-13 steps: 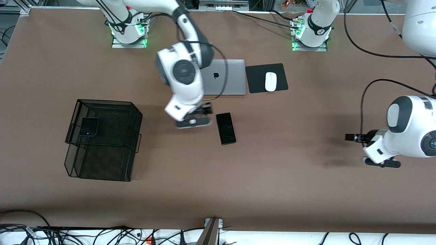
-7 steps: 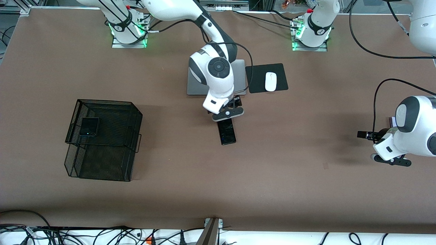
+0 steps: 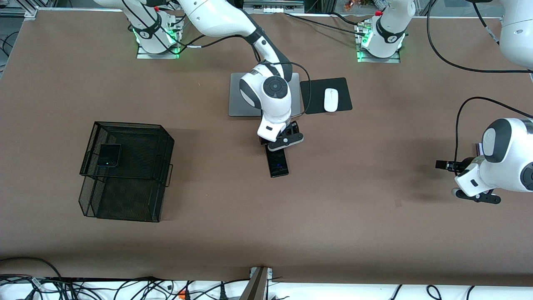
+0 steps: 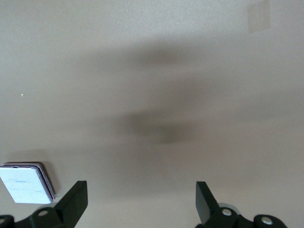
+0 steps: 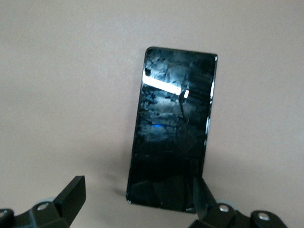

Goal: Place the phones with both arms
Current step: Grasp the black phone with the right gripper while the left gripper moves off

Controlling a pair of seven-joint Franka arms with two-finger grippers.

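Observation:
The long black slab phone (image 3: 277, 161) lies flat on the brown table, nearer to the front camera than the laptop. My right gripper (image 3: 277, 146) is open over the phone's laptop-side end; in the right wrist view the phone (image 5: 175, 128) reaches between the spread fingers of the gripper (image 5: 137, 186), without touching them. The folded black phone (image 3: 109, 155) lies on the top tier of the black mesh basket (image 3: 125, 208). The lavender-white phone (image 4: 26, 183) lies on the table beside my left gripper (image 4: 141, 190), which is open and empty over bare table (image 3: 443, 165).
A closed silver laptop (image 3: 241, 100) and a black mouse pad (image 3: 312, 98) with a white mouse (image 3: 331, 100) lie toward the arm bases. Cables run along the table's front edge.
My right arm swung from the basket side over to the long black phone and now stands over its end. My left arm shifted slightly toward its end of the table.

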